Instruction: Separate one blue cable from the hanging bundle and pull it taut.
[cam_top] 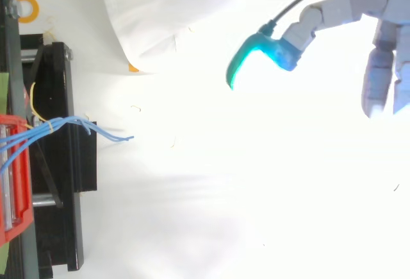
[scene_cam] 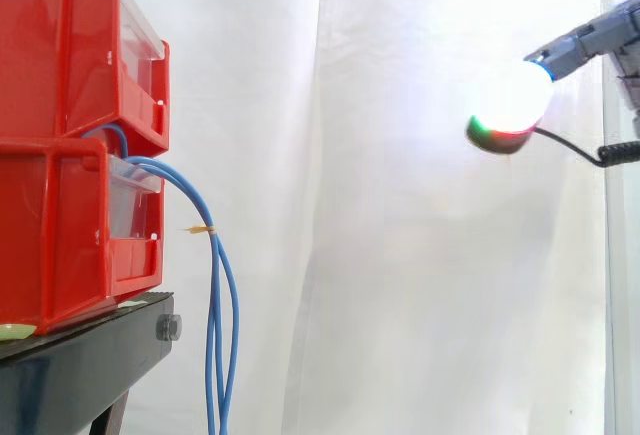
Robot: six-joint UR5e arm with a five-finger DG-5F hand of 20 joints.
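Hovering hand [cam_top: 378, 67] prob. open; cables [scene_cam: 215, 255] apart.

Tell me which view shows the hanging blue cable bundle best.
The side view: the blue cable bundle leaves the red bins, arcs over and hangs down at full length. The top view foreshortens it to a short splay over the black stand.

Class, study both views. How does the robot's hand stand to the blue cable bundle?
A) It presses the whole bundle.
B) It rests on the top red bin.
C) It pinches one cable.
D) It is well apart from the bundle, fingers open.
D: bare white curtain lies between the hand and the blue cable bundle hanging from the red bins.
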